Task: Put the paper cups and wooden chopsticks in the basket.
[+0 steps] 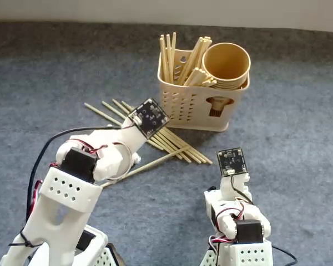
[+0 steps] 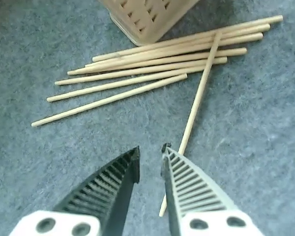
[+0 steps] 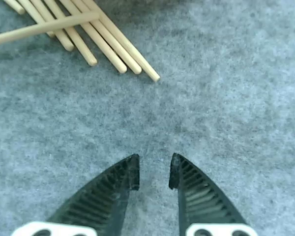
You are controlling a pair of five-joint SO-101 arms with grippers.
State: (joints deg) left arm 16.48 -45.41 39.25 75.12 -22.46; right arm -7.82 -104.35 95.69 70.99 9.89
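Operator: Where are the task's things placed, and how are the jaws set?

Reviewer: The basket (image 1: pixel 202 105) is set toward the far edge of the table (image 1: pixel 299 155), right of its middle. The paper cups (image 1: pixel 226 64) are nested at one end of it and upright chopsticks (image 1: pixel 169 55) are stood at the other. A fan of loose chopsticks (image 2: pixel 152 69) is spread on the table just before the basket, crossed by a lone chopstick (image 2: pixel 199 96). The left gripper (image 2: pixel 150 157) is held over the near end of that lone stick, jaws slightly parted, nothing pinched. The right gripper (image 3: pixel 154 172) is held over bare table near the fan's tips, jaws likewise a little apart and empty.

Operator: What could be got wrong from here?

Reviewer: The stick could be missed. It lies beside one finger rather than in the gap, so it may be pushed aside or rolled if the gripper is lowered as it stands. So thin and round a stick could also be pinched off centre and swung, and the fan under its far end disturbed. At the basket, a tilted stick could be caught on the rim or on those stood inside.

Operator: What cannot be made out?

Reviewer: The cups cannot be counted. From above, the left gripper's fingers are covered by its wrist board (image 1: pixel 149 117), and part of the fan by the left arm (image 1: pixel 94 160).
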